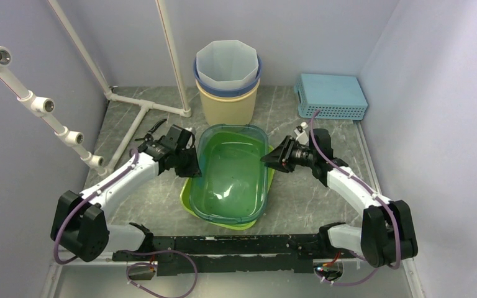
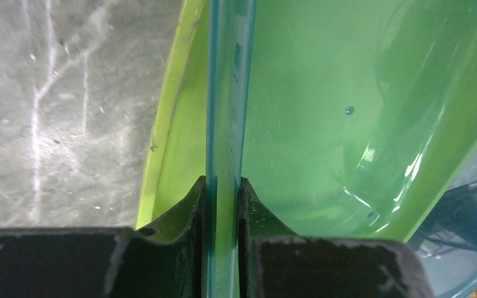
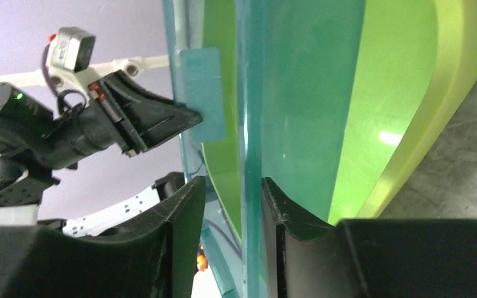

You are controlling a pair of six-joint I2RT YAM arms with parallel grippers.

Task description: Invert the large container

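Note:
The large clear teal container (image 1: 233, 174) stands open side up in the middle of the table, over a lime green tray (image 1: 189, 200). My left gripper (image 1: 194, 164) is shut on its left rim; the left wrist view shows both fingers pressed on the thin teal rim (image 2: 227, 93) at the gripper (image 2: 223, 186). My right gripper (image 1: 267, 159) straddles the right rim (image 3: 248, 93). In the right wrist view the gripper (image 3: 233, 186) has one finger against the rim and the other finger apart from it. The green tray shows beneath in both wrist views (image 2: 174, 124) (image 3: 422, 112).
Stacked buckets (image 1: 227, 81) stand just behind the container. A blue perforated basket (image 1: 331, 95) lies upside down at the back right. A white pipe frame (image 1: 143, 105) lies at the back left, with a small black clip (image 1: 152, 130) beside it. Walls close in on both sides.

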